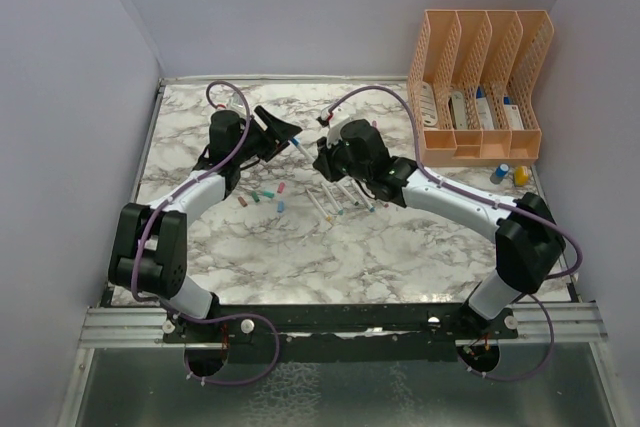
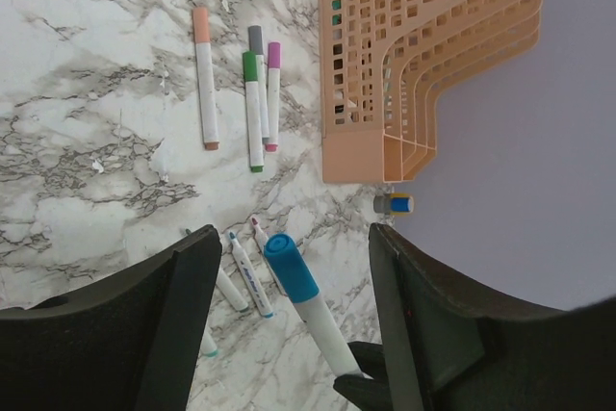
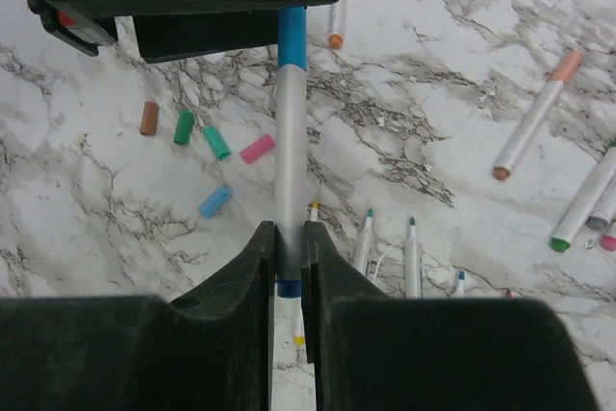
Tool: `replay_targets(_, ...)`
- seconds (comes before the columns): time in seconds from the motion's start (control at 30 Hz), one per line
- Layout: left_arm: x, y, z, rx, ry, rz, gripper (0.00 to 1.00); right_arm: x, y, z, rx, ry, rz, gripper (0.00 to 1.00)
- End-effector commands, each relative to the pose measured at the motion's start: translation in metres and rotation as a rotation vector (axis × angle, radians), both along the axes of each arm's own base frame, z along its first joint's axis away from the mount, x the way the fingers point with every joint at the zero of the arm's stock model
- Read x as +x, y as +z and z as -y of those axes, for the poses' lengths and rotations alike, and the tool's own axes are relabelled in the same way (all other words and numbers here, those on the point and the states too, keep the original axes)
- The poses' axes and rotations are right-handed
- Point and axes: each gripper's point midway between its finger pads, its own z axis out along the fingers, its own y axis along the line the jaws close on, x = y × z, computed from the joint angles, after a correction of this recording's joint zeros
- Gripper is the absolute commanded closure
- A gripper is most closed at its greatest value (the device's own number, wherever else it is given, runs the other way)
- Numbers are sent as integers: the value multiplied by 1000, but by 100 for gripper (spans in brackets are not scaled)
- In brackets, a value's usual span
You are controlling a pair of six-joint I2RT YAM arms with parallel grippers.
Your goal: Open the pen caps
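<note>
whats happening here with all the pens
The right gripper is shut on the barrel of a white pen, holding it above the marble table. The left gripper has its jaws open on either side of that pen's blue cap, not yet gripping it. Several loose caps and uncapped pens lie on the table, and a few capped pens lie near the peach organiser.

— How are the two arms built?
— The left arm [image 1: 190,197] and right arm [image 1: 455,197] match; white tubular links sit between bulky black joints; a purple cable [image 1: 375,88] loops along each.
— And the tips?
— The left end effector [image 2: 294,238] and right end effector [image 3: 289,238] are matte black; thick and blocky.
</note>
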Motion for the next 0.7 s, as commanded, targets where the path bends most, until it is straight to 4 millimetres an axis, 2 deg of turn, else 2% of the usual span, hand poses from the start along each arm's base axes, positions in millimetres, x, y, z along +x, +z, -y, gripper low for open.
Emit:
replay_targets(0.0,4,18,11,-33,-41,57,38,-8,30,-9,77,55,56,99)
replay_targets(0.27,4,17,14,-43,-56,57,50,-9,33,-13,87,81,66,99)
replay_targets(0.5,4,17,16,-49,-62,59,65,-8,31,-14,84,83,68,98)
replay_targets(0.67,4,16,17,-52,-74,60,91,-6,31,-14,80,79,72,99)
